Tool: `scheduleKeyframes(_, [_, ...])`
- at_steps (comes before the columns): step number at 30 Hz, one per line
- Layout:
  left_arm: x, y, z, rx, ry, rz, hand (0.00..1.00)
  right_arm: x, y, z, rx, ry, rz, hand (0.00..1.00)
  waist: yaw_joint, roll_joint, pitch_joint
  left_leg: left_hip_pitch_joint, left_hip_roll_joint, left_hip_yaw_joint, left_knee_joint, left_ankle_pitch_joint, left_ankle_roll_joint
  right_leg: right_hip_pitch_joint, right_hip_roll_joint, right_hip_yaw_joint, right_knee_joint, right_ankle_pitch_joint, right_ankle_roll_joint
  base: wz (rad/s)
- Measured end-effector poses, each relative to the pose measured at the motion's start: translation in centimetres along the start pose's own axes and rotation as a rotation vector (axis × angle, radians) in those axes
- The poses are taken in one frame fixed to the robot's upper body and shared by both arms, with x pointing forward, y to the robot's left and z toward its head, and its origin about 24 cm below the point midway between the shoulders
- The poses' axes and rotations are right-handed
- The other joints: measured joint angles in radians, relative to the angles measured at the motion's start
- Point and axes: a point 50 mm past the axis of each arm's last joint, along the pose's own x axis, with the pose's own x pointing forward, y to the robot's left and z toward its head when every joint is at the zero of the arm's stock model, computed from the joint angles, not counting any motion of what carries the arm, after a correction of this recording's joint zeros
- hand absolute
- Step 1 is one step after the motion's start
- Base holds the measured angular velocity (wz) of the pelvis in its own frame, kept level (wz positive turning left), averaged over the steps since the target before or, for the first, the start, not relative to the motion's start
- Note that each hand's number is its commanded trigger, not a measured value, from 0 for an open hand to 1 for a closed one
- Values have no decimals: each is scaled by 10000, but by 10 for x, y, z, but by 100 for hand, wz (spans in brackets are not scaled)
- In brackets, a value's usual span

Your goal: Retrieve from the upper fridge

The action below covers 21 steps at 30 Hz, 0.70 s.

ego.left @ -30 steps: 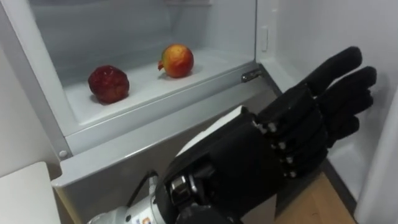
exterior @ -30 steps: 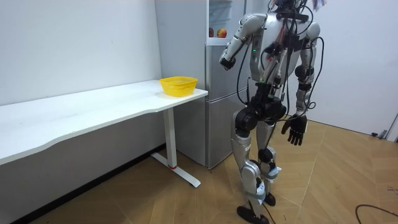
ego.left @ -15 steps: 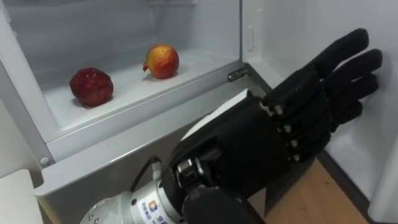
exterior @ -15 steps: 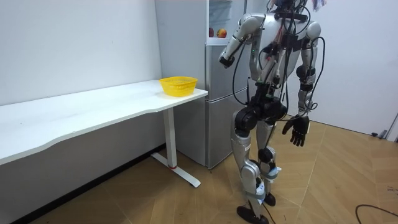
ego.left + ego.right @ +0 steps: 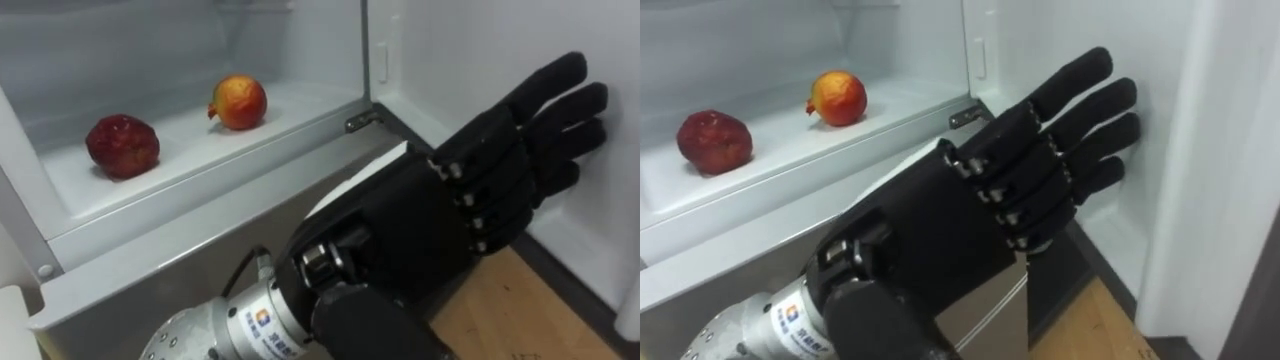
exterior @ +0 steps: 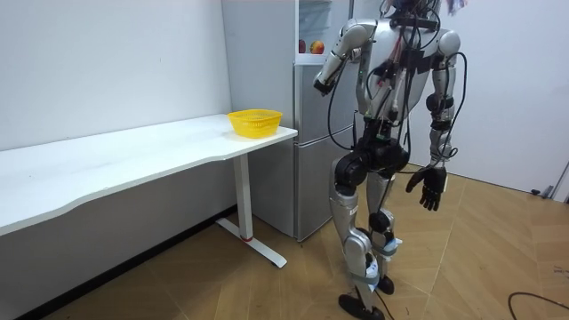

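A: Left hand?
B: The left hand [image 5: 480,195] is raised in front of the open upper fridge [image 6: 313,53]. Fingers straight and close together, holding nothing. They point up and right, past the right end of the shelf [image 5: 185,150].

A: Fruit?
B: Two pieces, both on that shelf. The dark red fruit [image 5: 122,146] is to the left and nearer the front. The orange-red fruit [image 5: 240,102] is further back and to the right. They sit apart, and the hand touches neither.

A: Right hand?
B: The right hand [image 6: 431,185] hangs low at the robot's side, fingers loose, empty.

A: Surroundings?
B: The robot stands upright at the fridge. A white bench [image 6: 133,156] runs beside it, with a yellow basket [image 6: 255,122] at the end near the fridge.
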Motion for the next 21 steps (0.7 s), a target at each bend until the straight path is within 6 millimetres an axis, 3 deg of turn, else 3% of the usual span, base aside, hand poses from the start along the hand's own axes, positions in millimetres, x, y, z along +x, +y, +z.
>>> scheduleKeyframes(10, [6, 10, 0, 226, 252, 44, 0, 0, -1, -7, 51, 93, -5, 0, -34, 15, 27, 44, 32, 492, -1, 0, 0, -201, 152, 473, 261, -4, -4, -14])
scheduleKeyframes(21, [5, 16, -6, 505, 627, 435, 0, 0, -2, -11, 117, 179, 4, 0, -46, -50, 71, -35, 31, 519, -3, 0, 0, -451, 186, 542, 431, 2, -12, -3])
